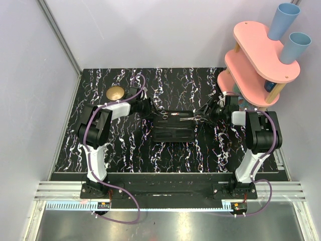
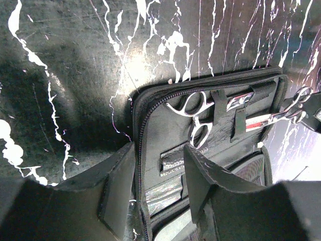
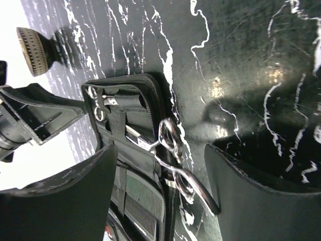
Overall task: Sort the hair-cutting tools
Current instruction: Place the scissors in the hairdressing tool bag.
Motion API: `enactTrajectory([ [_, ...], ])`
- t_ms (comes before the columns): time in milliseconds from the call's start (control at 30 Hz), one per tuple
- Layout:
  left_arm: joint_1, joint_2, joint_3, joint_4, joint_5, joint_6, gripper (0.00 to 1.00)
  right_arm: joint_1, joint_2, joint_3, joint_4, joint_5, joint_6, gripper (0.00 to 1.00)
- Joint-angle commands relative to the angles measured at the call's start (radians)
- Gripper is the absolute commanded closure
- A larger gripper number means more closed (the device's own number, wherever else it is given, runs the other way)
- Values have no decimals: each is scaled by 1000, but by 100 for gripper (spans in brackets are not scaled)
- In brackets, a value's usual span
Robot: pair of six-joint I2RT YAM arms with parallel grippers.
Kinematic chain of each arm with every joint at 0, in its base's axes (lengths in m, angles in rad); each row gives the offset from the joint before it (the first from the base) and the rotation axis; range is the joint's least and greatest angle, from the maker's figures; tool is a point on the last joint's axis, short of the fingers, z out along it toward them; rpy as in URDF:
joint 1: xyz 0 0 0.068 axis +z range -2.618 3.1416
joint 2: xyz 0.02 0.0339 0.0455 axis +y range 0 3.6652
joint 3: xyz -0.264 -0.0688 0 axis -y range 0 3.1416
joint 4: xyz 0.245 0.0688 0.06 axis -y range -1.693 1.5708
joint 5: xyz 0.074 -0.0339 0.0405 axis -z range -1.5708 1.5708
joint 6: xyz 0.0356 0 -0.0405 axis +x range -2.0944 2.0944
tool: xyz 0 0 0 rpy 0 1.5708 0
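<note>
The black case (image 1: 173,131) lies open at the table's middle. One pair of silvery scissors (image 1: 164,115) sits strapped in its upper left part, seen clearly in the left wrist view (image 2: 194,114). A second pair (image 1: 193,118) lies with its blades under a strap and its loops over the case's right edge (image 3: 173,150). My left gripper (image 1: 150,111) is open, its fingers either side of the case's left zip edge (image 2: 158,175). My right gripper (image 1: 205,113) is open, with the second pair's loops between its fingers (image 3: 160,170), and it touches nothing.
A small brass bowl (image 1: 116,92) stands at the back left, behind the left arm. A pink three-tier stand (image 1: 258,60) with two blue cups (image 1: 283,20) stands at the back right. The case's mesh pocket (image 3: 143,201) lies below the scissors.
</note>
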Motion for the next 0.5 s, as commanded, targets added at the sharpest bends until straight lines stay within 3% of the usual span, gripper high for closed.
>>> enactTrajectory([
  [0,-14,25,13,-67,-28,17,52,0,-24,46,-297,225,-112,18],
  [100,-14,23,16,-75,-33,22,51,0,-40,61,-354,261,-84,12],
  [267,-14,17,17,-83,-39,24,50,1,-84,66,-440,393,-55,13],
  [400,-14,9,17,-92,-54,33,50,0,-129,57,-448,456,-50,22],
  [467,-14,8,17,-93,-56,36,50,1,-136,58,-431,469,-56,33],
])
